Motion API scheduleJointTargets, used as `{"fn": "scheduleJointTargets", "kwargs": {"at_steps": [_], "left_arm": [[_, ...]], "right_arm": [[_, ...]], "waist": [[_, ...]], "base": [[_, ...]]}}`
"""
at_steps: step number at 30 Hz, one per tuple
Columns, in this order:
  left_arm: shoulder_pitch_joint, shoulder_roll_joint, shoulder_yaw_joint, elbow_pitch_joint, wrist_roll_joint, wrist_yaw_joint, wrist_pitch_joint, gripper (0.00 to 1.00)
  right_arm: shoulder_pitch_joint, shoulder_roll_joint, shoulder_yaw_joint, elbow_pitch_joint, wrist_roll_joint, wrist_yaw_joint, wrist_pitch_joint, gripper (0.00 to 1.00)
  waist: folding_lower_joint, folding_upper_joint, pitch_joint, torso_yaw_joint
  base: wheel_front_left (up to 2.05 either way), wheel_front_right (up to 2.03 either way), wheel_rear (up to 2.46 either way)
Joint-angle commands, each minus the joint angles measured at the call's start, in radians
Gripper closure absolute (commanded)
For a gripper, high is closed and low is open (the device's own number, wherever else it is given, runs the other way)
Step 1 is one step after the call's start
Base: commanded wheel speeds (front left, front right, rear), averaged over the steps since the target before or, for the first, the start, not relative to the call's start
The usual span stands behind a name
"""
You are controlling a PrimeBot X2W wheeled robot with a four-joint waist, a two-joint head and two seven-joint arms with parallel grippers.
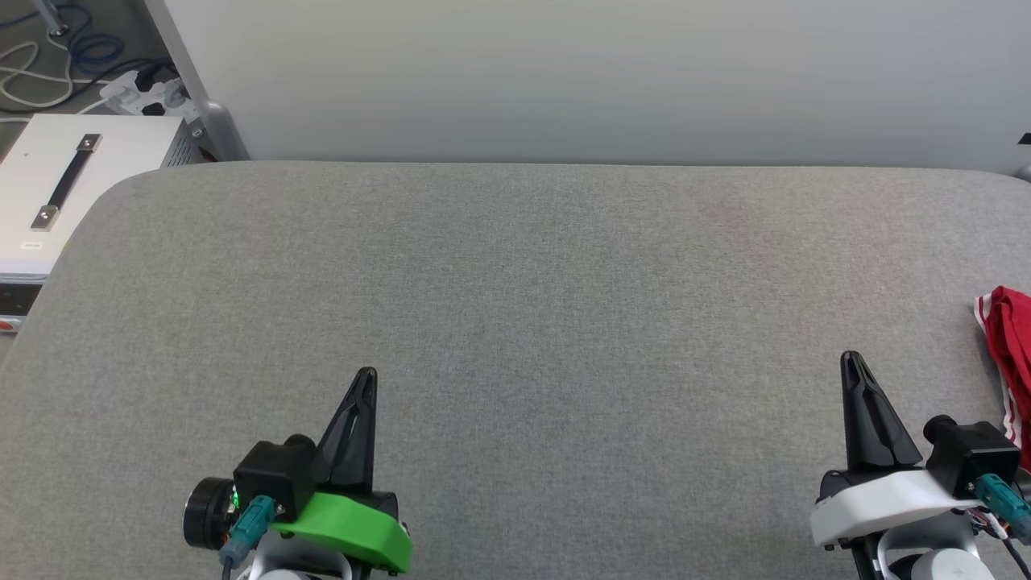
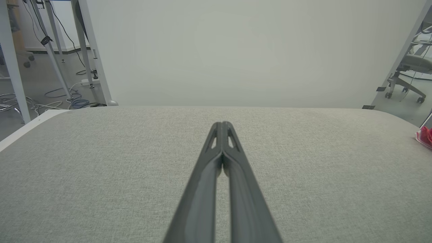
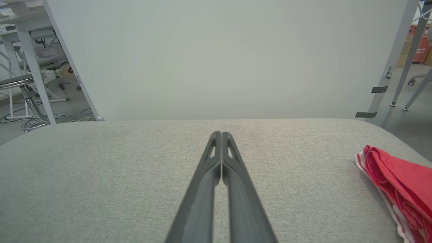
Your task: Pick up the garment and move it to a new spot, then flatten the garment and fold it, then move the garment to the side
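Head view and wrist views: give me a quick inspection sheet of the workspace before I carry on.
Surface: grey fabric table, flat.
Job's things: garment, red, bunched at the table's right edge, partly out of frame.
Clutter: nothing seen.
Grippers: left gripper and right gripper both shut, holding nothing, above the near table.
Cables: loose cables and power strip on floor, far left.
Surroundings: white panel behind; white case left.

Grey fabric tabletop [image 1: 515, 266] before a pale wall panel [image 1: 564, 72], floor cables [image 1: 90, 53] beyond
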State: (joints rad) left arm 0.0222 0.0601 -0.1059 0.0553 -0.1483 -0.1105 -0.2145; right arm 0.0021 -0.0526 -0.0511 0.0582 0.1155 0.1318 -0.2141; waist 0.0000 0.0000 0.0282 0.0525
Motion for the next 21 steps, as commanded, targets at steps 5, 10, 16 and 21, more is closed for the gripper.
{"fn": "scheduleJointTargets", "kwargs": {"at_steps": [5,10,16,21], "left_arm": [[-0.004,-0.002,0.010,-0.006,0.016,0.010,0.014,1.00],[-0.005,-0.003,0.014,-0.008,0.023,0.015,0.024,1.00],[-0.006,-0.003,0.020,-0.011,0.031,0.021,0.036,1.00],[-0.007,-0.003,0.025,-0.014,0.037,0.026,0.046,1.00]], "right_arm": [[0.000,0.000,0.006,-0.008,-0.014,0.000,0.016,1.00],[0.000,0.001,0.009,-0.011,-0.019,0.000,0.026,1.00],[0.000,0.001,0.011,-0.014,-0.025,0.000,0.038,1.00],[-0.001,0.001,0.014,-0.016,-0.030,0.000,0.048,1.00]], "waist": [[0.0000,0.0000,-0.001,-0.003],[0.0000,0.0000,-0.003,-0.005],[0.0000,0.0000,-0.004,-0.008],[0.0000,0.0000,-0.006,-0.011]], "base": [[0.00,0.00,0.00],[0.00,0.00,0.00],[0.00,0.00,0.00],[0.00,0.00,0.00]]}}
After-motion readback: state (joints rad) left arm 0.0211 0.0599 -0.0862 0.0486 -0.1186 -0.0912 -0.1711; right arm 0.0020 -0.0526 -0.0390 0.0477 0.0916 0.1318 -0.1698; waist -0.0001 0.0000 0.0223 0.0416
